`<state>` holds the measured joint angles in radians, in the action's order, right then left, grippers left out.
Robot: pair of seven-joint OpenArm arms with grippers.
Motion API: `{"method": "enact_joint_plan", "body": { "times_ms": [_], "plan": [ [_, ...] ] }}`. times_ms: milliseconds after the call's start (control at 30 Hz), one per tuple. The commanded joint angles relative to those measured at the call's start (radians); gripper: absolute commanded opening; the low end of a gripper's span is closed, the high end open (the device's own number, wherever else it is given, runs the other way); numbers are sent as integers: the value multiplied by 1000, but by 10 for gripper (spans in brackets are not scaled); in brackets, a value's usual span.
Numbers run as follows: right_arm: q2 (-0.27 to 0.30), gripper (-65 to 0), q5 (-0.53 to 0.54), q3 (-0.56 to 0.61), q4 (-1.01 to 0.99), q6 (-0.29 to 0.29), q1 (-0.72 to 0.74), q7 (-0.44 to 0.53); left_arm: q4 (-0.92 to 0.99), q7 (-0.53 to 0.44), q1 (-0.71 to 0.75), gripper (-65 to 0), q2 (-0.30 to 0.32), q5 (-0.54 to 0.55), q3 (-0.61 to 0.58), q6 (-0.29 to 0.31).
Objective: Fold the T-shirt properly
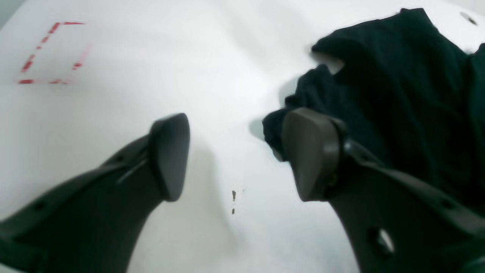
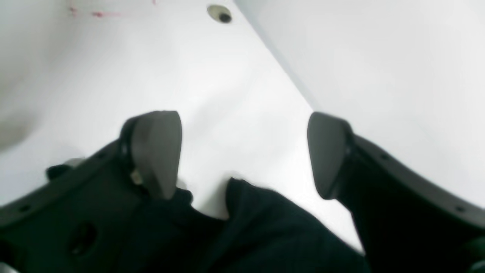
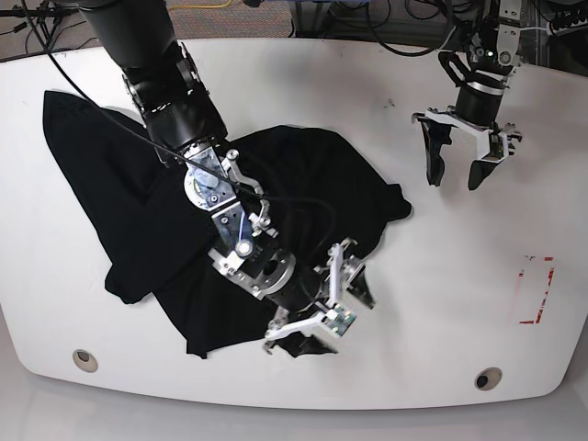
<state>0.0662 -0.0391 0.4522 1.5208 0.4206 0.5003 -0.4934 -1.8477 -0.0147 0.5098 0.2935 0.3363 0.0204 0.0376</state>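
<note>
The black T-shirt (image 3: 184, 230) lies crumpled across the left and middle of the white table (image 3: 441, 303). My right gripper (image 3: 329, 317) hangs open over the shirt's near right edge. In the right wrist view its fingers (image 2: 157, 151) stand wide apart with nothing between them, and black cloth (image 2: 265, 227) lies just below them. My left gripper (image 3: 456, 181) is open above bare table, to the right of the shirt. In the left wrist view a bunched fold of the T-shirt (image 1: 398, 94) lies behind the right-hand finger (image 1: 310, 151), and the gap holds nothing.
A red dashed rectangle (image 3: 536, 289) is marked on the table at the right, also seen from the left wrist (image 1: 51, 53). Two round holes (image 3: 84, 359) (image 3: 488, 378) sit near the front edge. Cables run along the back edge.
</note>
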Motion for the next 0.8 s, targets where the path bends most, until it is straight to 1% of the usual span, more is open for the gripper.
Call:
{"method": "enact_joint_plan", "body": {
  "times_ms": [0,167,233,433,567,633,767],
  "plan": [
    [5,-194,-10,-35,-15,-21,22,15,-7,-13,6,-279,5,0,-4,1],
    [11,-211,-14,-76,-44,-13,-18,18,-3,-7,11,-281,-8,-1,-15,-1],
    [28,-213,-19,-100,-52,-6,-78,20,7,-10,17,-268,-22,-5,-24,0],
    [60,-223,-18,-116,-15,13,-183,18,6,-9,26,-265,-40,-9,-36,-1],
    [78,-224,-17,-113,33,18,-247,18,4,-8,24,-263,-52,-8,-54,0],
    [87,-216,-9,-111,98,27,-298,23,5,5,4,-263,-53,0,-67,-1],
    [101,-209,-10,-117,183,24,-375,25,5,12,-10,-260,-58,1,-83,-1]
  ]
}}
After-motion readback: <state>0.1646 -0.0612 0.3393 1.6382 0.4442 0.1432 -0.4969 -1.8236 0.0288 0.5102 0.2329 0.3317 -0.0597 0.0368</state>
